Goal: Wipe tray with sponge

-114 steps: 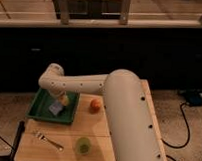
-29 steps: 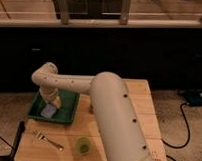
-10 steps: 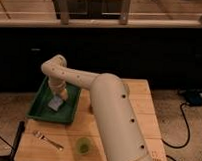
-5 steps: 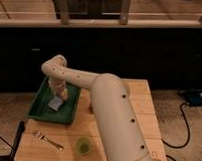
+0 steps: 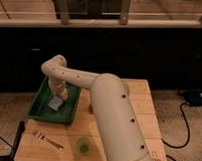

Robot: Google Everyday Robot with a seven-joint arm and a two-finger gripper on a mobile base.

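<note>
The dark green tray point(image 5: 41, 109) lies at the left of the wooden table. A small pale blue-white sponge point(image 5: 56, 102) rests on the tray's floor, right of its middle. My cream arm reaches over from the lower right and bends down into the tray. The gripper point(image 5: 59, 95) points down right above the sponge, touching or nearly touching its top edge. The arm's wrist leaves the gripper in view below it.
A small green cup point(image 5: 82, 145) stands near the table's front edge. A metal fork point(image 5: 48, 139) lies at the front left. A dark post point(image 5: 16, 140) rises beside the table's left front corner. A black cable point(image 5: 182, 123) runs across the floor on the right.
Over the last second the arm and sponge have barely moved. Earlier the gripper was a little farther left over the tray, then moved slightly back to the right.
</note>
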